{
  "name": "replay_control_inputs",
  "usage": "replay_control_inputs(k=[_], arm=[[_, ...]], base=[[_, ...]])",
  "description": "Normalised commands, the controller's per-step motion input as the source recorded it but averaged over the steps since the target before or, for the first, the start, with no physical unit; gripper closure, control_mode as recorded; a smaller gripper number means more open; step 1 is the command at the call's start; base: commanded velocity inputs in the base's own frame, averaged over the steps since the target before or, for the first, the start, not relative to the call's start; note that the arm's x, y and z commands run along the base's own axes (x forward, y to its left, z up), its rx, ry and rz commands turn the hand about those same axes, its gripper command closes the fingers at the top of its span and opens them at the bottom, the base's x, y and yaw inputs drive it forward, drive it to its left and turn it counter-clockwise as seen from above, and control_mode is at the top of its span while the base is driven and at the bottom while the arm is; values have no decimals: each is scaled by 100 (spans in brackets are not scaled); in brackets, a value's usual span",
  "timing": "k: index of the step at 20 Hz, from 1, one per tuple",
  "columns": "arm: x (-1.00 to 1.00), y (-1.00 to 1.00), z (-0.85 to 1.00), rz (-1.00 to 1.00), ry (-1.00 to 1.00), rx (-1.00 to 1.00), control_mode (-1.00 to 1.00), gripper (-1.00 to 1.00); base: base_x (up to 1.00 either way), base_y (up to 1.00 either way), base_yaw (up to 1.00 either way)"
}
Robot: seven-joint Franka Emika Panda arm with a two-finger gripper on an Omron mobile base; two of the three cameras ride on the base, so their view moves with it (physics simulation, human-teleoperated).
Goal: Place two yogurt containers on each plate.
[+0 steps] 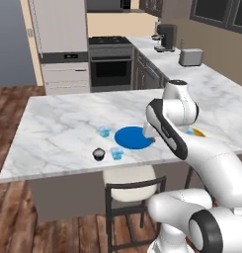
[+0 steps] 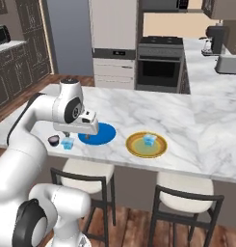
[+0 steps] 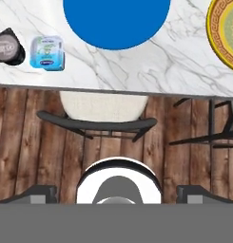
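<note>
Hand view first: I am looking down over the near edge of the marble tabletop, with the solid blue plate at the top centre and the yellow-rimmed plate cut off at the right. To the left of the blue plate a pale blue yogurt cup sits just beside the dark yogurt cup, both on the tabletop near its edge. My claw is spread wide with nothing between its tips, hanging above a stool and the wooden floor.

From the right base view, a second blue cup sits on the yellow-rimmed plate's green centre.

The left base view shows a third blue cup on the tabletop just left of the blue plate, which carries nothing I can see.
</note>
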Motion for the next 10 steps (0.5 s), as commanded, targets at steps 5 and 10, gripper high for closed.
replay_control_inputs(k=[5,10], arm=[[0,0,0,0,0,0,100,-100],[0,0,0,0,0,0,100,-100]], base=[[25,37,0],[37,9,0]])
